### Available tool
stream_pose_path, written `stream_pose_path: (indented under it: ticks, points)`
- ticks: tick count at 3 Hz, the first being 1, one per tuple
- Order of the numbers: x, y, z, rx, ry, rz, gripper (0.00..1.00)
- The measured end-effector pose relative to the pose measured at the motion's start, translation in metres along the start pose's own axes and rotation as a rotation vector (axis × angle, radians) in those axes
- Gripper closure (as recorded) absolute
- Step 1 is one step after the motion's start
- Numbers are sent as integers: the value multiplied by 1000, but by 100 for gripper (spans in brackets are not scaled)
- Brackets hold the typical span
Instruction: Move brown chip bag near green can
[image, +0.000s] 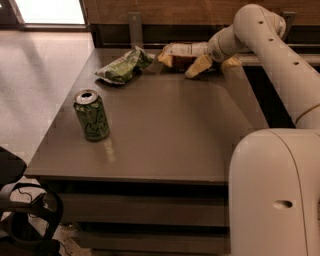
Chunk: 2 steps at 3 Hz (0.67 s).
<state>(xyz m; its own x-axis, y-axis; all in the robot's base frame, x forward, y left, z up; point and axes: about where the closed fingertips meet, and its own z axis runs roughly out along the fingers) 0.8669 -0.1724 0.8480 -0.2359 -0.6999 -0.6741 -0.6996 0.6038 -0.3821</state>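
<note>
A robot's gripper (215, 61) sits low at the far edge of the desk (170, 130), towards its far right corner, over the middle of the brown chip bag (181, 52). Whether it is clamped on the bag or merely over it cannot be told from this view. The bag lies flat along the far edge, just right of the middle, pale printed panel uppermost and yellow ends showing. The green can (91, 115) stands upright well apart from it, near the front left corner. A smaller green chip bag (121, 67) rests towards the far left corner, between the two along the far side. The brown bag looks light and soft, a puffed, glossy film that would likely crumple under pressure and slip from a shallow pinch, with brittle contents inside. The crimped yellow right-hand end seems the best hold, being flatter and stiffer than the cushioned middle. A modest squeeze and a low carry diagonally across the bare desk top would probably suit it.
</note>
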Motion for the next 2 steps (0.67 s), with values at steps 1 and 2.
stream_pose_path:
  ticks: [1, 2]
  points:
    - [0, 2, 2, -4, 2, -2, 25]
    - [1, 4, 6, -9, 4, -2, 47]
